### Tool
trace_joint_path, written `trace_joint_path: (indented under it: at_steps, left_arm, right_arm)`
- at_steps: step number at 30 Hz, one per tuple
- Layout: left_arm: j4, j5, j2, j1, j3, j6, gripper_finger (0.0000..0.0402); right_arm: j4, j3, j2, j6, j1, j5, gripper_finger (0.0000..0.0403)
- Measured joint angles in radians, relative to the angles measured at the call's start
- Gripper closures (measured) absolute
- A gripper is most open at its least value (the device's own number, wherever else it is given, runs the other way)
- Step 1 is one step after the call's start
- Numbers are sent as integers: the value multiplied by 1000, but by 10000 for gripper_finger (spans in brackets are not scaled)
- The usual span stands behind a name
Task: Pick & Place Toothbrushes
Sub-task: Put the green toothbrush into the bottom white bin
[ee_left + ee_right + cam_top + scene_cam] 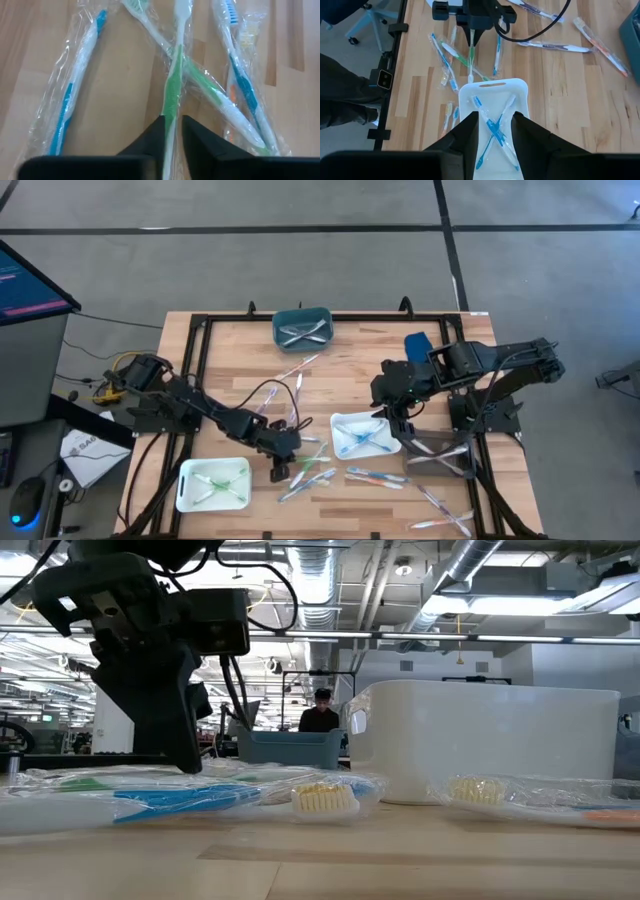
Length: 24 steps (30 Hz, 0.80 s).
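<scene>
Several wrapped toothbrushes lie loose on the wooden table (230,360). My left gripper (281,469) (173,145) (471,39) is low over the near middle, slightly open around a green-and-white toothbrush (172,85) (470,62). That brush crosses over another green one (210,90), and a blue one (75,95) lies beside them. My right gripper (400,425) (495,131) hangs open and empty above a white tray (345,423) (520,87) that holds blue toothbrushes (492,125). My left gripper has the green-and-white toothbrush's handle (170,125), near its free end, between its two fingers in the clear wrapper. The fingers (150,142) slant down from the table's left side and lie along the brush. The brush still rests on the table, across another green one.
A teal bin (302,328) with brushes stands at the far edge. A white tray (213,484) with green brushes sits near left, and a clear tray (442,456) is at the right. More loose brushes (375,477) lie near the front edge. A person (320,712) stands far behind the table.
</scene>
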Motion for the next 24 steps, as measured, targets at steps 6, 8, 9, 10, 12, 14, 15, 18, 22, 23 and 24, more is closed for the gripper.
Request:
trace_joint_path:
  at_steps: [6,8,9,10,12,14,15,18,22,23,24]
  left_arm:
    - [0,0,1,-11,0,9,267]
    - [3,-7,12,-16,1,9,255]
    - [0,-10,19,-18,1,8,253]
    - [4,-10,29,-22,1,7,252]
    - [7,-10,47,-31,2,5,253]
    - [16,-20,62,-40,5,0,259]
    - [18,-29,65,-43,5,-12,264]
    - [14,-78,63,-48,5,-72,292]
    - [-9,-91,49,-42,3,-121,369]
    - [-25,-88,44,-42,2,-132,376]
    - [-33,-88,40,-42,2,-149,376]
  right_arm:
    - [0,0,0,0,0,0,294]
    - [0,0,0,0,0,0,294]
    - [0,0,0,0,0,0,294]
    - [0,0,0,0,0,0,294]
    - [0,0,0,0,0,0,294]
    - [0,0,0,0,0,0,294]
    - [0,0,0,0,0,0,294]
    - [0,0,0,0,0,0,294]
    - [-1,0,0,0,0,0,294]
    - [-1,0,0,0,0,0,294]
    - [-1,0,0,0,0,0,294]
